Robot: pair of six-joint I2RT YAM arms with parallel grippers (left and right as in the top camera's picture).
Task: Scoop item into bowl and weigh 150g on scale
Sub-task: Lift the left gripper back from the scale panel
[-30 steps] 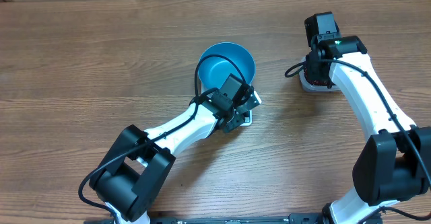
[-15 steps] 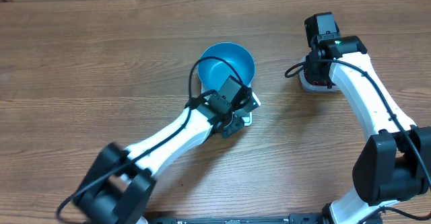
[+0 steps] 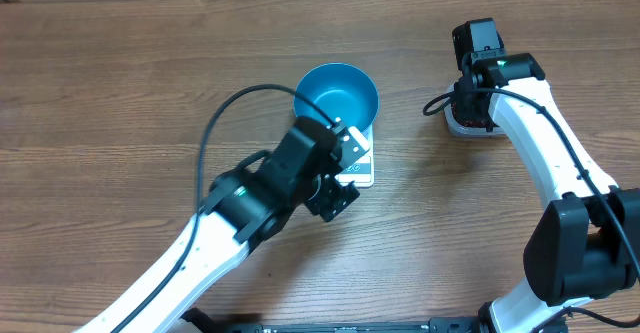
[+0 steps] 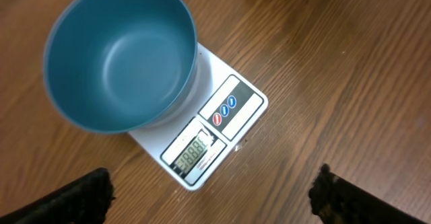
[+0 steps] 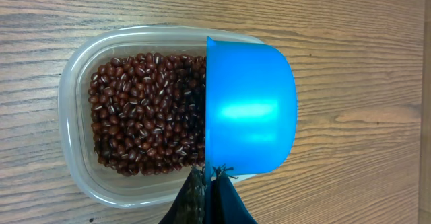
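While the round blue bowl (image 4: 121, 56) sits empty on the flat white scale (image 4: 232, 106) mid-table, your left gripper (image 4: 214, 196) gapes; your right gripper (image 5: 207, 190) pinches the small blue scoop (image 5: 249, 109) above red-brown beans (image 5: 141, 116). Presumably dip next.

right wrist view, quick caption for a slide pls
The right hand grips a blue scoop at the clear tub of red-brown beans, on a wood table.

Blurred, unreadable digits on the display (image 4: 194, 154) of the scale (image 4: 237, 126)
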